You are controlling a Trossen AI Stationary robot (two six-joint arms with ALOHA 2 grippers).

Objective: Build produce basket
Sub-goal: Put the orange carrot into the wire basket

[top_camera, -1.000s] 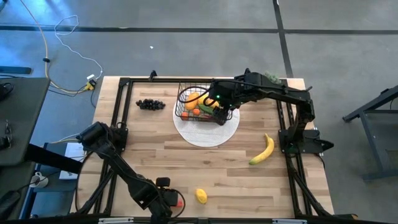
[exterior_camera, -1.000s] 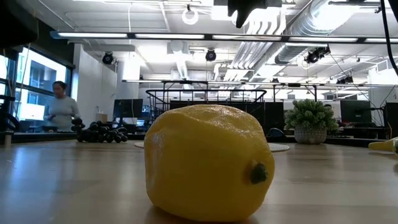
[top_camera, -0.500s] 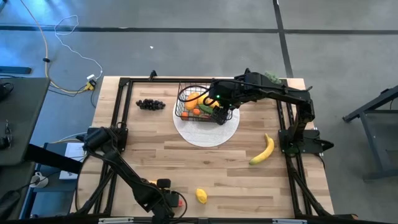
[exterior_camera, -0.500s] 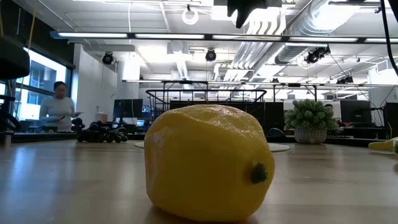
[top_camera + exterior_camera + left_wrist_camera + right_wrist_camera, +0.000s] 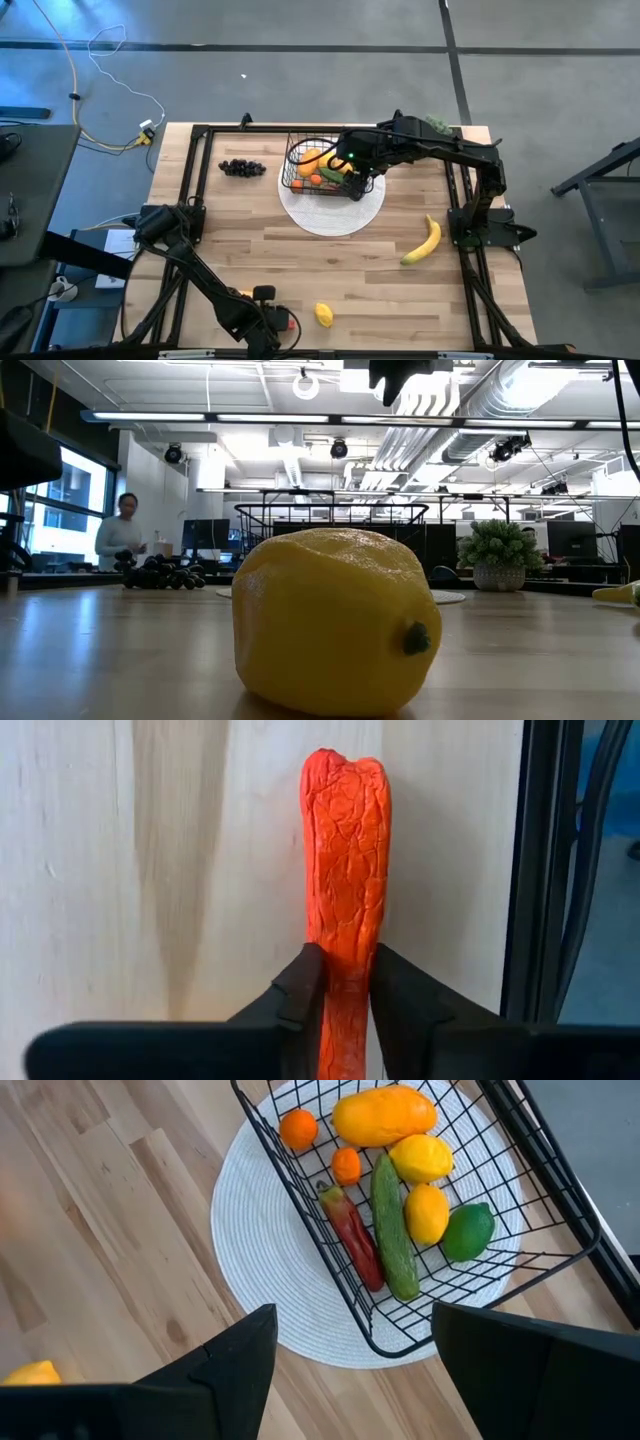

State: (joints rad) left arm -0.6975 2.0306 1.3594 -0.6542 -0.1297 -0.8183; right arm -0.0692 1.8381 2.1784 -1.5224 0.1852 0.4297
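Observation:
At the table's near edge a red chilli [image 5: 345, 850] lies on the wood, and my left gripper [image 5: 347, 960] [image 5: 283, 323] is shut on it. A lemon [image 5: 323, 315] rests just to its right. The black wire basket [image 5: 320, 165] stands on a round white disc [image 5: 335, 215] at the far middle. It holds a mango, lemons, a cucumber [image 5: 392, 1230], another red chilli and a green fruit. My right gripper [image 5: 355, 1342] [image 5: 362, 183] hovers open above the basket's right end. A banana [image 5: 424, 242] lies at the right and dark grapes [image 5: 241, 168] at the far left. My left gripper pinches the red chilli's two long sides [image 5: 345, 955] between its two fingers, toward one end. The fingers come from above, pointing steeply down, one on each side. The chilli lies flat on the table, its longer part reaching out past the fingertips.
A black frame rail [image 5: 545, 870] runs close beside the chilli along the table's near edge. A bushy green plant [image 5: 437, 125] stands at the far right corner. Bare wood lies between the disc and the lemon. A person moves in the room beyond the table.
My left arm has sunk a little toward the table at the near edge. My right gripper has kept still above the basket. The person in the room behind has walked a short way.

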